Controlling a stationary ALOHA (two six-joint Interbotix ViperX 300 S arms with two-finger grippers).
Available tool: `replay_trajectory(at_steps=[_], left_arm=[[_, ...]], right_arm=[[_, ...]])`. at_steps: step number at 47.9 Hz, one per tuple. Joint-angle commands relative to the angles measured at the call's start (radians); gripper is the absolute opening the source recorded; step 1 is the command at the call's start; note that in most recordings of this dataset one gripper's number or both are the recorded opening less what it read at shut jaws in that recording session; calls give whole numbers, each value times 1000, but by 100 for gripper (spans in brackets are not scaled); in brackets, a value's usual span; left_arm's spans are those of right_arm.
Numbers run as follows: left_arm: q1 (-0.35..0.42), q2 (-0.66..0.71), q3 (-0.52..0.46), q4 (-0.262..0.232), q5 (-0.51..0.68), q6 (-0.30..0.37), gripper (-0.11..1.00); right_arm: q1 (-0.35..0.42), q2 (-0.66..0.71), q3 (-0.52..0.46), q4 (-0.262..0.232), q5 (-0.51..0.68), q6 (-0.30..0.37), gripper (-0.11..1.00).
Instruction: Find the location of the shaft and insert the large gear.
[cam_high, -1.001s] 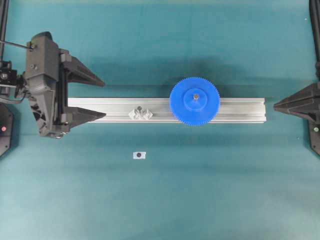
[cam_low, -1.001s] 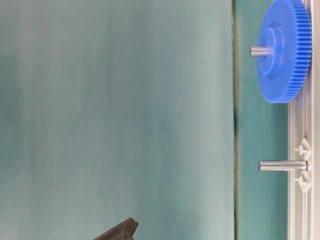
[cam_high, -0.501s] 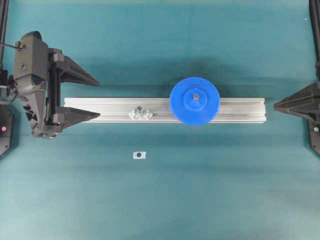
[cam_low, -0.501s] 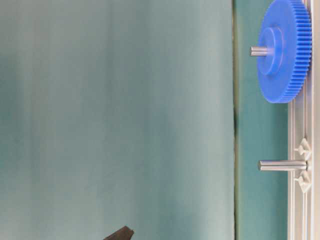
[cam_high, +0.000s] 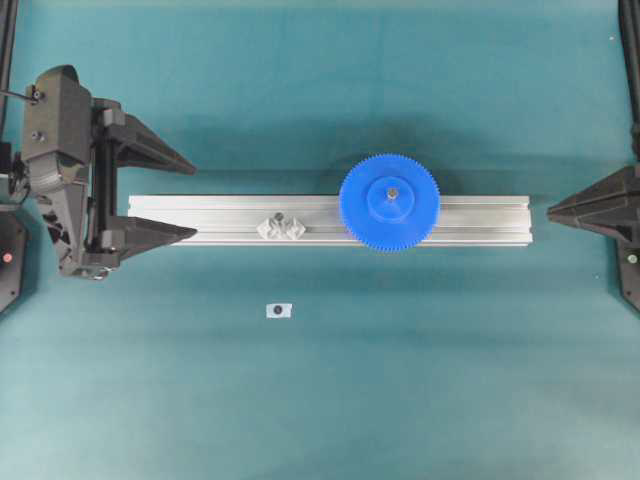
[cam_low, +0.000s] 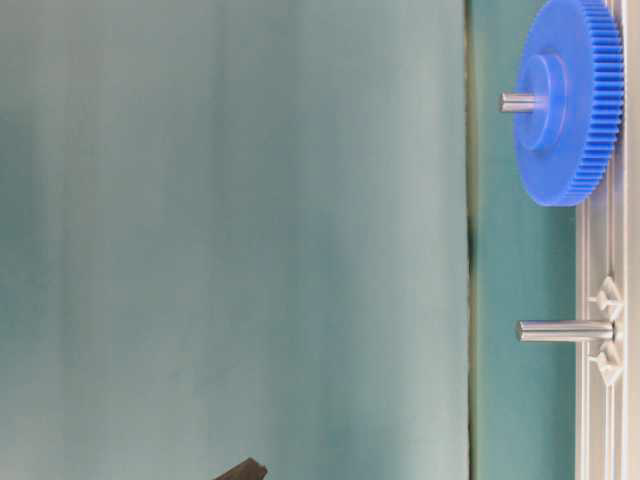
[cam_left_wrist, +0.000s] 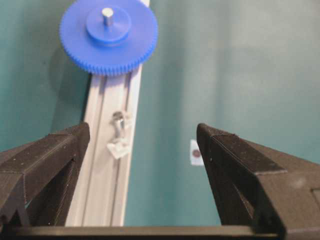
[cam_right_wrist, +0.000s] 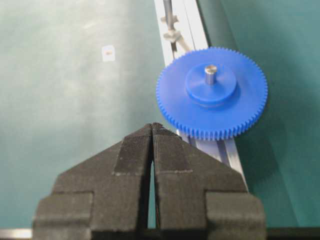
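The large gear is a bright blue toothed disc lying flat on the rail, with a grey pin standing up through its hub. The gear also shows in both wrist views and in the table-level view. A second bare shaft with a clear two-lobed bracket stands on the rail left of the gear. My left gripper is open at the rail's left end, with nothing between its fingers. At the right edge my right gripper is shut and empty, just off the rail's right end.
The long grooved aluminium rail lies left to right across the middle of the teal mat. A tiny white sticker with a dark dot lies in front of the rail. The arm bases stand at both side edges.
My left gripper has drawn back to the left along the rail, still open. The gear, the shaft and the right gripper have not moved.
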Motion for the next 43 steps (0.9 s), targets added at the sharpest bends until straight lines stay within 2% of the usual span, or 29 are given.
replay_trajectory(at_steps=[1, 43], left_arm=[[-3, -5, -11, 2, -9, 2, 86], [-5, -26, 6, 0, -9, 2, 86]], right_arm=[[-3, 8, -11, 0, -6, 9, 2], [-3, -5, -11, -11, -9, 9, 2]])
